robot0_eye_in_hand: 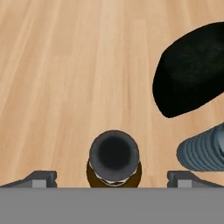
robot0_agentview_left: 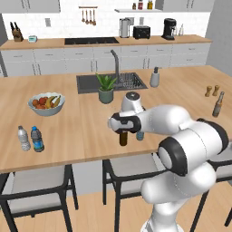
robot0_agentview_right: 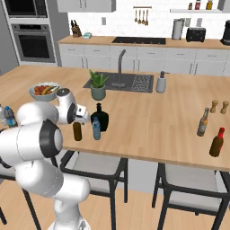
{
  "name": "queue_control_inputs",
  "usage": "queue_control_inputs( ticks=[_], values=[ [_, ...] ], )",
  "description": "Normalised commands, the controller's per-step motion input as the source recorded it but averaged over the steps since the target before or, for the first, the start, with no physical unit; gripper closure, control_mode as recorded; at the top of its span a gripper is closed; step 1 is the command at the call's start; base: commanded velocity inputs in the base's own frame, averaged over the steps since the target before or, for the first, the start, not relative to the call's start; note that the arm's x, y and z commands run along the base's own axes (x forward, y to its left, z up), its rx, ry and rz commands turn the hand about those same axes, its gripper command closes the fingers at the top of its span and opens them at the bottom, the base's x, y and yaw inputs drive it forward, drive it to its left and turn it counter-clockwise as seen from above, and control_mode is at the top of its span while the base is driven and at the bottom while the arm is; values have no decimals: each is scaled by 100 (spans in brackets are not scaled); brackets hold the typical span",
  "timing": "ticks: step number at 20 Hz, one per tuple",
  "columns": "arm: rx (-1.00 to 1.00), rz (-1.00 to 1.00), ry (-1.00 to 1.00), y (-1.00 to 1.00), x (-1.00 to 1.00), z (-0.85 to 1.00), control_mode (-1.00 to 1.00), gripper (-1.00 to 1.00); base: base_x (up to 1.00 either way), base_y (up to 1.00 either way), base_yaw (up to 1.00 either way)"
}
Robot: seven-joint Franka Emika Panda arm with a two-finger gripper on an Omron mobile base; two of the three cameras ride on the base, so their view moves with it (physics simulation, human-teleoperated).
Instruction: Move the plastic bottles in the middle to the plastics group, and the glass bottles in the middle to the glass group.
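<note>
Nothing is sorted yet: your gripper [robot0_eye_in_hand: 112, 178] hangs spread wide, empty, directly over the slim dark-brown glass beer bottle [robot0_agentview_right: 77, 130], whose mouth sits between the fingertips [robot0_eye_in_hand: 41, 177] in the hand view. Just right of that bottle stands the small pale-blue plastic water bottle [robot0_agentview_right: 96, 129], and behind that the squat black glass flask [robot0_agentview_right: 100, 117]. Far left of the brown bottle waits the pair of small plastic water bottles [robot0_agentview_left: 30, 138]; far right, the tall grey-brown glass bottle [robot0_agentview_right: 203, 122]. Mind the ribbed blue bottle and flask crowding your right finger; the green potted plant [robot0_agentview_right: 98, 85] stands farther back.
</note>
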Motion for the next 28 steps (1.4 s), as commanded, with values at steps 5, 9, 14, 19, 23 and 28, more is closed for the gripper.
queue_control_inputs(
  ticks=[5,9,14,19,23,28],
  values=[
    [0,0,0,0,2,-7,-100,-100,0,0,0],
    [0,0,-1,0,-1,0,-100,-100,0,0,0],
    [0,0,-1,0,-2,0,-100,-100,0,0,0],
    [0,0,0,0,-1,0,-100,100,0,0,0],
    [0,0,-1,0,-3,0,-100,100,0,0,0],
    [0,0,-1,0,-8,0,-100,100,0,0,0]
  ],
)
